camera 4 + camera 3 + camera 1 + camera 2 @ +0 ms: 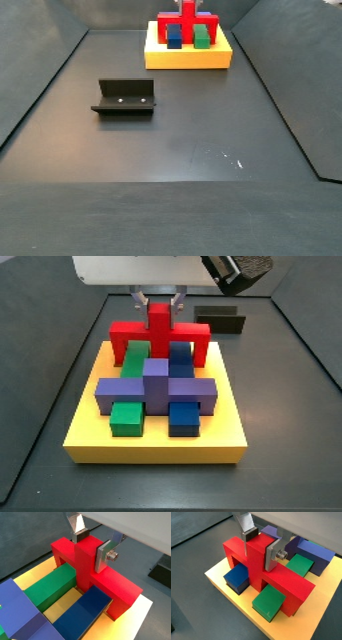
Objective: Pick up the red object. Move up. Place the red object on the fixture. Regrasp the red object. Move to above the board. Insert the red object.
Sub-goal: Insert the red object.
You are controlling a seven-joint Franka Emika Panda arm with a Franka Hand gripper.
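Observation:
The red object stands on the yellow board with its legs down and its centre stub up; it shows in both wrist views and both side views. Its bar spans a green block and a blue block. My gripper comes down from above with one finger on each side of the stub, shut on it. The dark fixture stands empty on the floor, away from the board.
A purple cross-shaped block lies across the middle of the board, with a green block and a blue block in front of it. Dark walls enclose the grey floor.

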